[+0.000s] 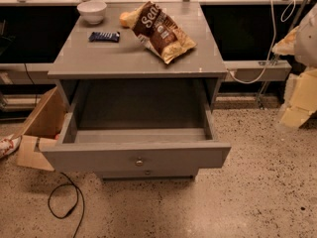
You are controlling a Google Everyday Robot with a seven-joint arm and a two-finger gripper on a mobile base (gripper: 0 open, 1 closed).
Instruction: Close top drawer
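The top drawer (139, 155) is standing pulled far out from under the worktop (99, 58), its knob (139, 162) facing forward, ready for pushing. The tool (299, 100) is hanging at the right edge, well apart, probably lining up its approach; it is wide open.

light: dim, warm | shadow: inside top drawer (99, 156) | blur: hand (299, 95) at right edge
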